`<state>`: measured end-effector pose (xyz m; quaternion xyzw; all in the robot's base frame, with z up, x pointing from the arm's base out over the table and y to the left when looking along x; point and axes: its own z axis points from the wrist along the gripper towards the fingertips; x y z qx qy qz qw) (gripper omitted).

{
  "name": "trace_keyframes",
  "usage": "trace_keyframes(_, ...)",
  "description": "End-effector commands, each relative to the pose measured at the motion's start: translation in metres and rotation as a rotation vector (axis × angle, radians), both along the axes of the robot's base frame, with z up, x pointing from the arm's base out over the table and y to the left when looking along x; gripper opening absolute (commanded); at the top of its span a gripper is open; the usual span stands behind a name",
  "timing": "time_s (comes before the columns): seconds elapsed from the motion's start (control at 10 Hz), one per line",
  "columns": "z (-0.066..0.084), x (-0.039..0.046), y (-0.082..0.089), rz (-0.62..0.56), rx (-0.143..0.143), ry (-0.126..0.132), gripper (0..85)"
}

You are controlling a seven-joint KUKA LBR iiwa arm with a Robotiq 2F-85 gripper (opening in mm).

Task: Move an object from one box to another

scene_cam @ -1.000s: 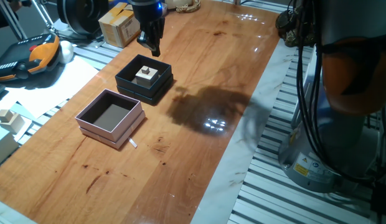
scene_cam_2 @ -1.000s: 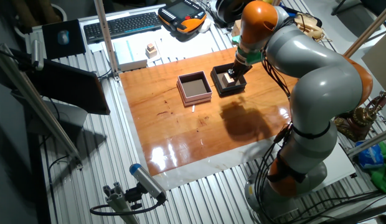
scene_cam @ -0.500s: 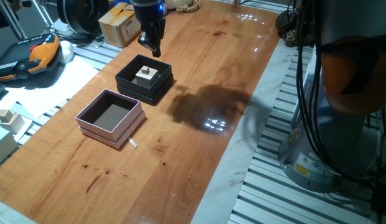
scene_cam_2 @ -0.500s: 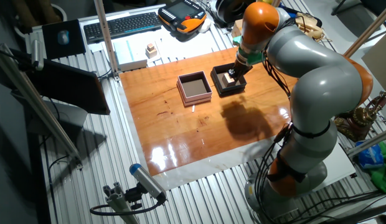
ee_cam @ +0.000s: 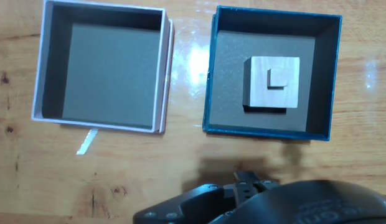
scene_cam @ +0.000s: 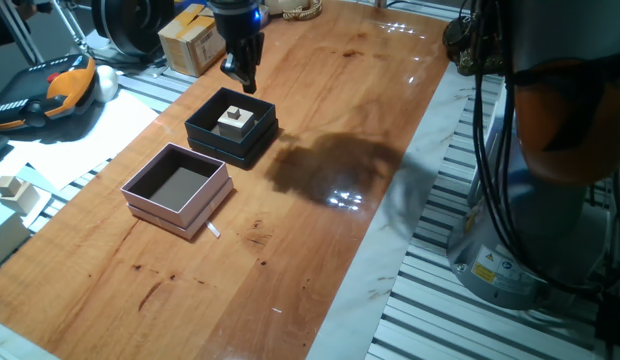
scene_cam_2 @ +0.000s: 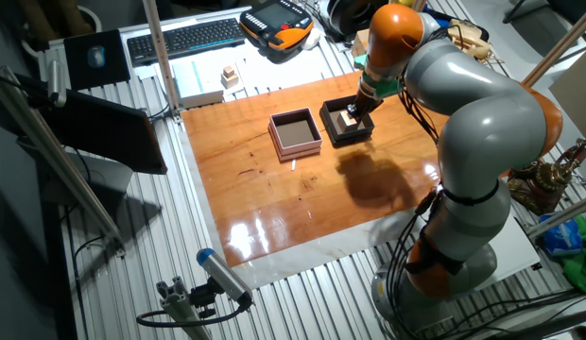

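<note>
The small pale wooden cube [scene_cam: 234, 120] sits inside the black box [scene_cam: 205, 128], on its dark grey floor. It also shows in the other fixed view [scene_cam_2: 350, 119] and the hand view [ee_cam: 272, 83], where a smaller raised square shows on its top. The pink box [scene_cam: 140, 190] stands apart beside the black box, with nothing inside [ee_cam: 37, 74]. My gripper [scene_cam: 242, 76] hangs above the near edge of the black box [ee_cam: 333, 74]. It holds nothing and its fingers are shut. In the hand view only its dark body shows, at the bottom.
A small white scrap [scene_cam: 214, 231] lies on the wood by the pink box. Two pale wooden blocks [scene_cam: 12, 190] lie off the table at the left. A cardboard box [scene_cam: 190, 40] and an orange-black controller [scene_cam: 60, 90] lie beyond the far edge. The arm's base [scene_cam: 550, 150] stands at the right.
The gripper has crept slightly downward above the black box. The cube and both boxes have not moved.
</note>
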<state>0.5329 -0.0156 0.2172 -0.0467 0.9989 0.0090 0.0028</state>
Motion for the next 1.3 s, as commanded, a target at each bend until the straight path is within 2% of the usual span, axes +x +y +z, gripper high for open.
trace_keyframes(0.0, -0.001, 0.0030, -0.002, -0.001, 0.008, 0.000, 0.0)
trace_keyframes(0.1, -0.003, 0.0071, -0.004, -0.007, 0.020, 0.003, 0.0)
trace_keyframes(0.4, -0.003, 0.0153, -0.011, -0.037, 0.019, 0.004, 0.0)
trace_keyframes(0.6, 0.000, 0.0174, -0.006, -0.101, -0.024, -0.018, 0.0)
trace_keyframes(0.7, 0.001, 0.0196, -0.005, -0.117, -0.036, -0.020, 0.0)
trace_keyframes(1.0, 0.002, 0.0253, -0.006, -0.136, -0.025, -0.003, 0.0)
trace_keyframes(1.1, 0.000, 0.0277, -0.007, -0.151, 0.000, 0.001, 0.0)
trace_keyframes(1.2, -0.003, 0.0303, -0.009, -0.159, 0.011, -0.003, 0.0)
